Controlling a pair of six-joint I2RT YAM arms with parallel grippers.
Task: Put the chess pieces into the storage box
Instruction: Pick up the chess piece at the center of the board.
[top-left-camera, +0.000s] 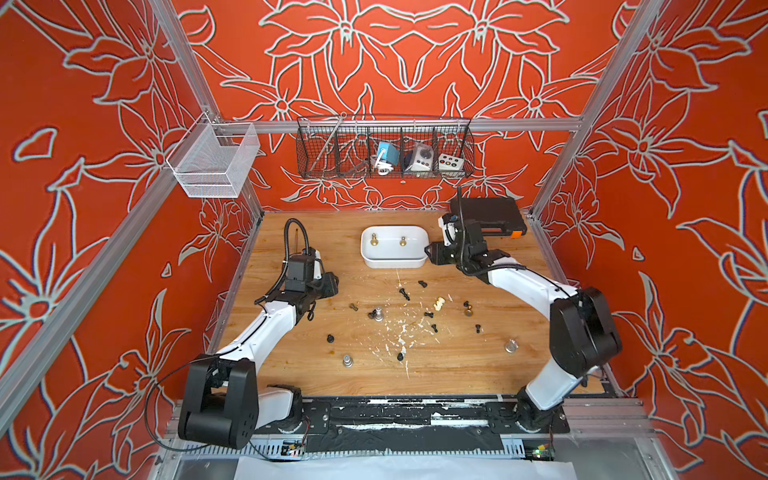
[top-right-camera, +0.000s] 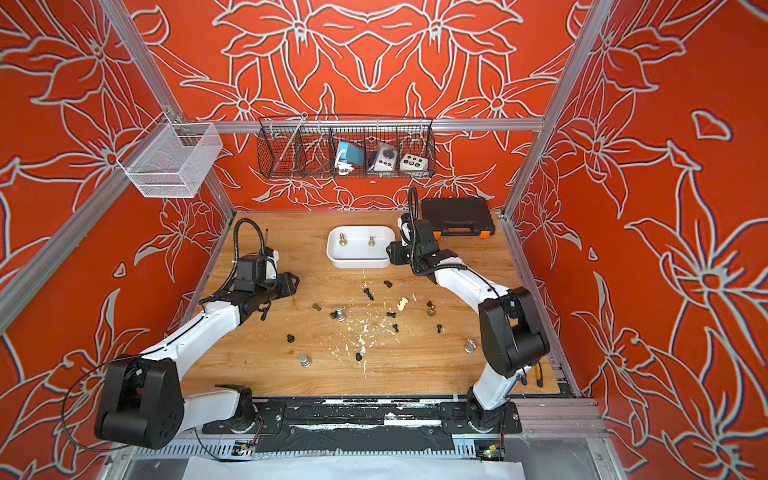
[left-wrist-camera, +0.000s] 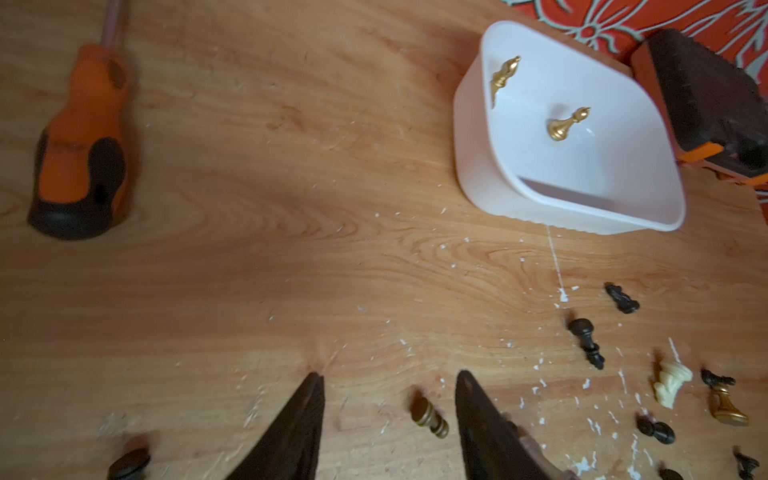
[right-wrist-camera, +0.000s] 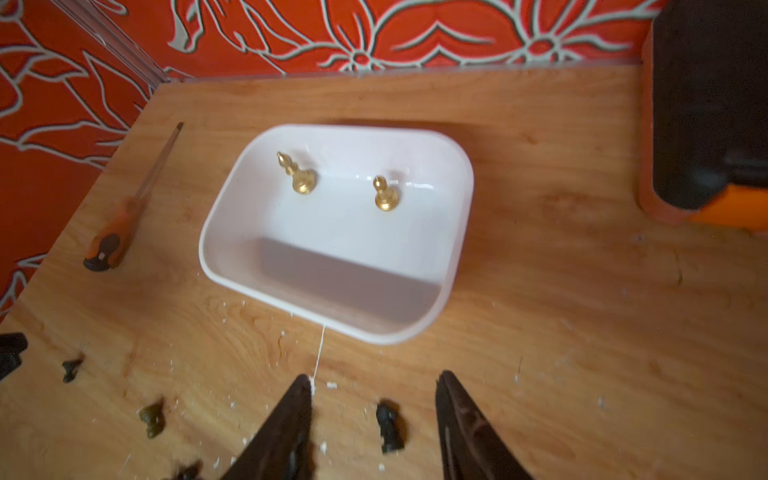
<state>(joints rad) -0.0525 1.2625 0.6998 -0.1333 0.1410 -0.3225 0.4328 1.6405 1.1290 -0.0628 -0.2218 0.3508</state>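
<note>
The storage box (top-left-camera: 394, 262), a plain white tub with rounded corners, sits on the desk (top-left-camera: 307, 374) near the middle of its back edge. Two gold pieces stand upright inside it near its back wall, apart from each other: a taller gold piece (right-wrist-camera: 298, 176) and a shorter gold piece (right-wrist-camera: 385, 195).

The other chess pieces lie scattered over the middle of the desk in front of the box. They include several small black pieces (top-left-camera: 404, 294) and a cream piece (top-left-camera: 439, 303). A brass piece (top-left-camera: 468, 309) is nearer the right edge. One silver piece (top-left-camera: 377, 313) is mid-desk, a second silver piece (top-left-camera: 347, 360) is toward the front left, and a third silver piece (top-left-camera: 511, 345) is toward the front right. White flecks (top-left-camera: 399, 332) speckle the wood among them.

The right gripper (top-left-camera: 429, 251) hangs just beside the box's right end, jaws spread and holding nothing. In its wrist view a black piece (right-wrist-camera: 388, 426) lies on the desk between the fingers (right-wrist-camera: 286, 428), touching neither.

The left gripper (top-left-camera: 333, 284) is over the left half of the desk, jaws likewise spread and empty. A dark brass piece (left-wrist-camera: 430, 417) lies on the wood between its fingers (left-wrist-camera: 299, 424).

An orange-handled screwdriver (left-wrist-camera: 83, 141) lies toward the back left. A black case (top-left-camera: 494, 216) with orange latches fills the back right corner, and yellow-handled pliers (top-right-camera: 539, 374) lie at the front right corner.

On the back rail hangs a black wire basket (top-left-camera: 384, 145) holding small devices. Any lettering on them is too small to read. A white mesh basket (top-left-camera: 214, 160) hangs at the left.
</note>
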